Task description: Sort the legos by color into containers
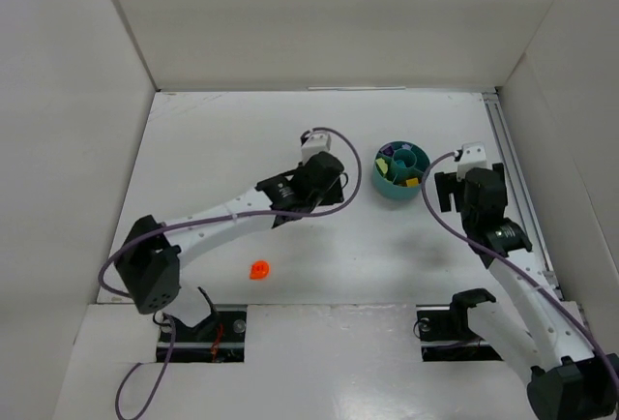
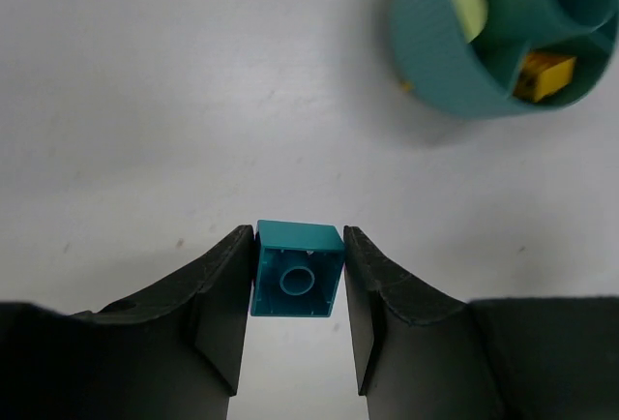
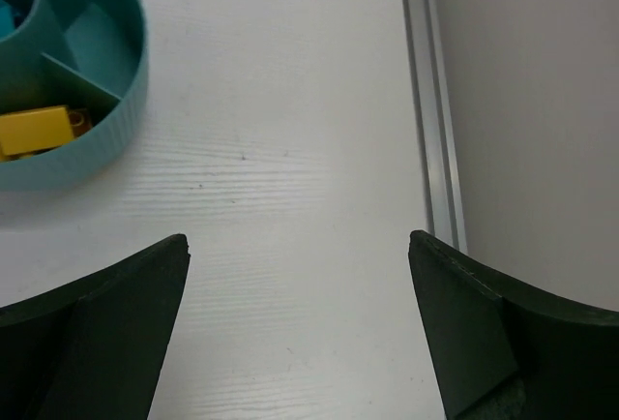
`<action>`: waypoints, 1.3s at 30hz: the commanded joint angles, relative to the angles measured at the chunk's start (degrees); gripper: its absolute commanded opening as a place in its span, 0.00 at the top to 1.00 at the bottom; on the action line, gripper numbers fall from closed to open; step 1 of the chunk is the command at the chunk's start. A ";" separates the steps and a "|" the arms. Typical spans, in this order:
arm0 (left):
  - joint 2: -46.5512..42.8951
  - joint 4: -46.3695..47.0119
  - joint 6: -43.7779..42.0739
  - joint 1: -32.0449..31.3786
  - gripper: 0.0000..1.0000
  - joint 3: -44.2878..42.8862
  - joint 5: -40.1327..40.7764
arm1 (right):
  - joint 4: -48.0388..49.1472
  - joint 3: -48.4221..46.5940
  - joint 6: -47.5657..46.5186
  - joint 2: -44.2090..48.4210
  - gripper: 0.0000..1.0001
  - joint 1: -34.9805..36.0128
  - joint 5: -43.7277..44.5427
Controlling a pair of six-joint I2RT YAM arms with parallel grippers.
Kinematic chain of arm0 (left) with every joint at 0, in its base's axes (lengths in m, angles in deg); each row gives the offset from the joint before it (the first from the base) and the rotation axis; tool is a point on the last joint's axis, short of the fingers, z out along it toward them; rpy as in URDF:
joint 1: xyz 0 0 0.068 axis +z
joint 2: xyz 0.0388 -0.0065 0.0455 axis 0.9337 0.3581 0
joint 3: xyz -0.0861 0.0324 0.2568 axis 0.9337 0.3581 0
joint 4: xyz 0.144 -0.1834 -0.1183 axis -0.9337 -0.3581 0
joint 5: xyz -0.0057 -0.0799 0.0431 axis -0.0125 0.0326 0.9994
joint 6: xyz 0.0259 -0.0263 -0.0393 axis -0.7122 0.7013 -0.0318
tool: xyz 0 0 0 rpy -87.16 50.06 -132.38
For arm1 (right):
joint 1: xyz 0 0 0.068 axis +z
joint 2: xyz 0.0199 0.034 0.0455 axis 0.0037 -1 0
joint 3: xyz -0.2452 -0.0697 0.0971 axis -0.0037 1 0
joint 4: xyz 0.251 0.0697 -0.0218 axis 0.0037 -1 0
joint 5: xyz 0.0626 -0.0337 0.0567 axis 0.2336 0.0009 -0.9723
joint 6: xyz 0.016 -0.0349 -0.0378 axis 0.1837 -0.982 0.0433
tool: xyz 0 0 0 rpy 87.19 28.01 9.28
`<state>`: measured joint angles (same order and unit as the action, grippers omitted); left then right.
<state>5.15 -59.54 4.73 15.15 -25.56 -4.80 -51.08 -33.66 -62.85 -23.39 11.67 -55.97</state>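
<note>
1. Now my left claw (image 2: 298, 251) is pinching a teal brick (image 2: 298, 283) between its two dark pads (image 2: 227, 304). They press on opposite flat sides so the square block sits straight, and its hollow underside with the round tube faces my wrist camera.
2. The brick is smooth, hard plastic. The pads look matte and slightly rubbery, which I judge keeps so small a piece from slipping.
3. Farther off and to the right, the teal cup (image 2: 426, 57) stands on the white bench (image 2: 145, 101). It has a smooth outer wall and inner dividers around a round centre well. I judge the brick is held this near so it can go into a compartment.
4. One compartment holds a pale green brick (image 2: 467, 9) and another a yellow brick (image 2: 544, 76), so the colours are kept apart.
5. My right claw (image 3: 298, 246) is spread wide and empty over the bench, between the cup and a metal rail (image 3: 430, 101), likely parked clear.
6. A round orange piece (image 1: 259, 269) lies alone near my left arm's base, well apart from the cup and not yet sorted.
</note>
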 commanded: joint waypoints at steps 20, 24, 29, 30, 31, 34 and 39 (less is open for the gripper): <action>40.38 12.39 -21.22 1.05 0.72 -53.43 -13.84 | 0.57 4.98 5.47 3.93 0.00 -5.64 5.39; 43.11 13.18 -21.22 0.52 0.71 -56.33 -15.42 | 0.57 4.98 5.47 3.40 0.00 -6.16 4.77; 44.61 11.68 -21.22 0.52 0.68 -58.10 -14.37 | 0.57 4.98 5.47 2.17 0.00 -6.17 4.24; 44.61 11.68 -21.22 0.52 0.65 -58.10 -14.37 | 1.09 4.98 5.47 2.17 0.00 -6.17 3.72; 44.61 11.68 -21.22 0.52 0.58 -57.31 -14.37 | 1.10 4.98 4.95 2.17 0.00 -6.17 3.72; 44.61 11.68 -21.22 0.52 0.42 -56.60 -14.37 | 1.10 4.98 4.95 2.17 0.00 -6.17 3.72; 41.63 11.07 -21.75 0.52 0.40 -54.59 -13.84 | 1.10 4.45 3.02 3.31 0.00 -6.17 1.44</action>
<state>51.07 -49.51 -16.14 15.74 -80.43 -19.23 -52.30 -28.46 -59.01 -21.44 5.79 -52.84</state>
